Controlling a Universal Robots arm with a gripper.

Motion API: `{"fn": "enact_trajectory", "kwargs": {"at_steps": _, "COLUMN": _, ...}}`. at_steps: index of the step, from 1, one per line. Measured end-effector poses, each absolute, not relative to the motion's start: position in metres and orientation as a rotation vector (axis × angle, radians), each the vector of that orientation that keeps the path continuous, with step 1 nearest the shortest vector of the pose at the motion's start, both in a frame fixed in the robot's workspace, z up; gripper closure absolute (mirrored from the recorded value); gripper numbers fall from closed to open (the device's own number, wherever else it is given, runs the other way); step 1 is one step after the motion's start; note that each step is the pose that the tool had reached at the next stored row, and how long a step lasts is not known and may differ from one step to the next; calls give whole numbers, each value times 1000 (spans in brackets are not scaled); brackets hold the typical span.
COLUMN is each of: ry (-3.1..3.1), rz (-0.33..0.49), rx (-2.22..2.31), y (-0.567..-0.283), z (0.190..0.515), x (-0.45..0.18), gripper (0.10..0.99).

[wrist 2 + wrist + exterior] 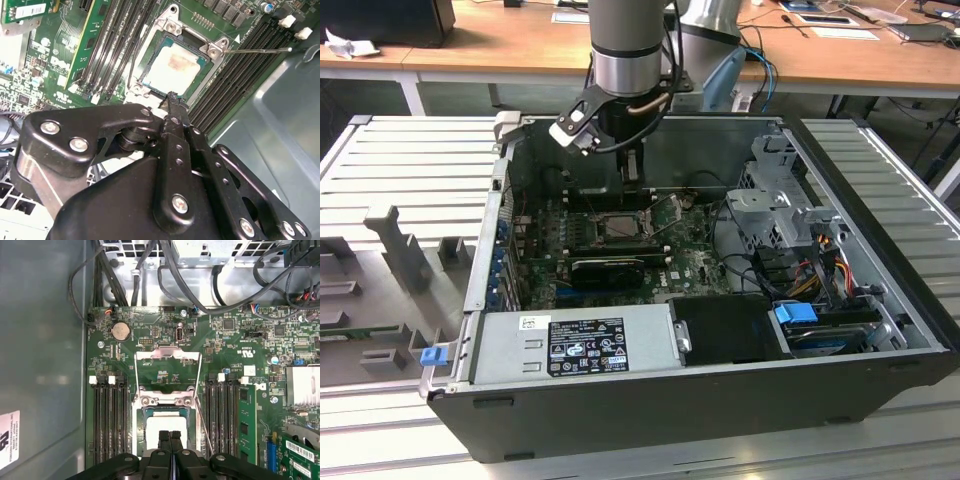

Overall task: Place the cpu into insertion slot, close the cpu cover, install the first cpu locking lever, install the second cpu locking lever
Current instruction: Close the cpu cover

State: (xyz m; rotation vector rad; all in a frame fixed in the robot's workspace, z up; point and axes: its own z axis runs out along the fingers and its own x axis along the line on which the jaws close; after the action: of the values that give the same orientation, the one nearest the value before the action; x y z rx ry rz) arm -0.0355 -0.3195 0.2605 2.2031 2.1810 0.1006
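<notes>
At the exterior view's left front lies the power supply box [575, 345]. Mid-case, the gripper [632, 188] hangs over the motherboard [695, 262], with the drive cage [775, 195] to the right. In both wrist views its fingers [164, 440] are pressed together, gripping nothing, just over the cpu [172, 67] seated in the insertion slot [165, 411]; the cpu cover [167, 355] stands open.

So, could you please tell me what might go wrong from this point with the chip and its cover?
1. The shut gripper hangs close over the cpu lying in the insertion slot. A downward nudge might shift the chip or harm the pins beneath it.
2. The cpu cover stands open and a thin locking lever sticks out over the memory slots. The arm could snag either when it moves.
</notes>
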Motion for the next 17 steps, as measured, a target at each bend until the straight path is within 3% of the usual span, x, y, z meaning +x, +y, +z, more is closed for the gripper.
{"fn": "enact_trajectory", "kwargs": {"at_steps": 17, "ry": 2181, "rz": 100, "rx": 2204, "y": -320, "z": 262, "x": -4, "gripper": 980}}
